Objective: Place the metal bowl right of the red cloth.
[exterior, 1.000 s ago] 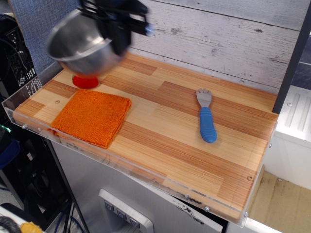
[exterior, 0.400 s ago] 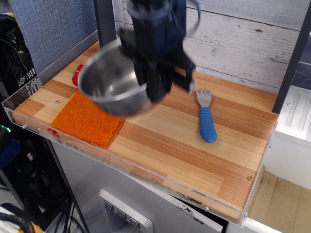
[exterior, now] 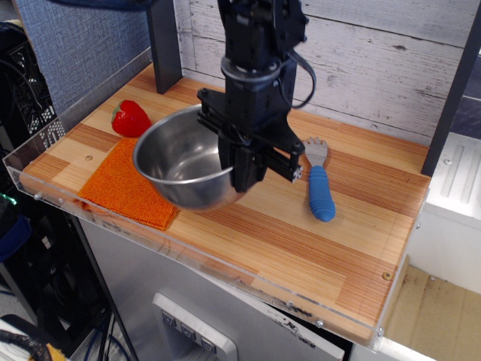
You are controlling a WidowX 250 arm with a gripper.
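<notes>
In the single view, the arm (exterior: pixel 259 45) comes down from the top of the frame, nearly vertical, with a cable looping at its right side. Its end effector (exterior: pixel 239 162) points down and slightly toward the camera, closed on the right rim of the bowl (exterior: pixel 184 162), one finger inside the rim and one outside.

The bowl is tilted a little, its opening turned up and toward the left. It sits low over the tabletop (exterior: pixel 301 233); whether its base touches the wood cannot be told. Its left part overlaps the right edge of the cloth (exterior: pixel 124 188), which lies flat near the front left corner.

Behind the cloth, a red toy fruit (exterior: pixel 131 119) rests on the wood. Right of the end effector lies a fork (exterior: pixel 319 180) with a blue handle, tines pointing to the back wall.
</notes>
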